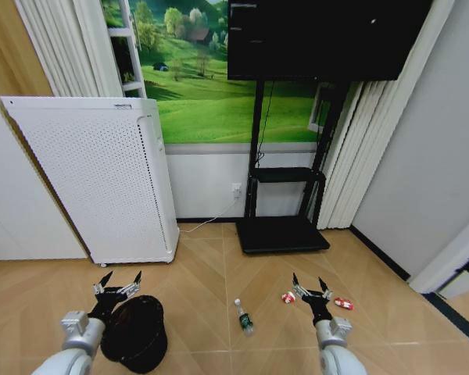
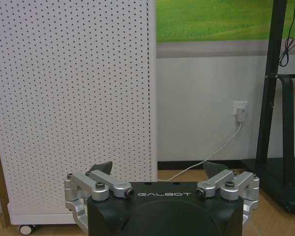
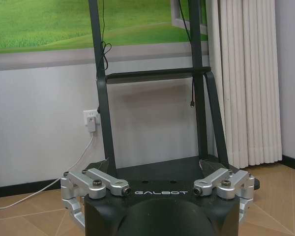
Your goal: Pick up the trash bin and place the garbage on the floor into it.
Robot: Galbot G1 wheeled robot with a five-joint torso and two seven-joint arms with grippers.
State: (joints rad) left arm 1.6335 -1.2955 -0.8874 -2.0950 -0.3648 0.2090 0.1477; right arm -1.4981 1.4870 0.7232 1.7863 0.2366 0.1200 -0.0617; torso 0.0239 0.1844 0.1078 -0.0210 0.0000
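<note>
Both grippers, left (image 1: 117,283) and right (image 1: 312,287), spread apart above floor; trash bin (image 1: 134,333) seemingly beneath left.

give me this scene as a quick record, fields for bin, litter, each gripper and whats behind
trash bin: black mesh trash bin on the floor, just under the left gripper
bottle: clear bottle lying on the floor between the arms
wrappers: two red-and-white wrappers, one each side of the right gripper
left gripper: left gripper open, empty, above the bin's far rim
right gripper: right gripper open, empty, held over the floor
behind: white perforated appliance at left, black TV stand at centre
</note>
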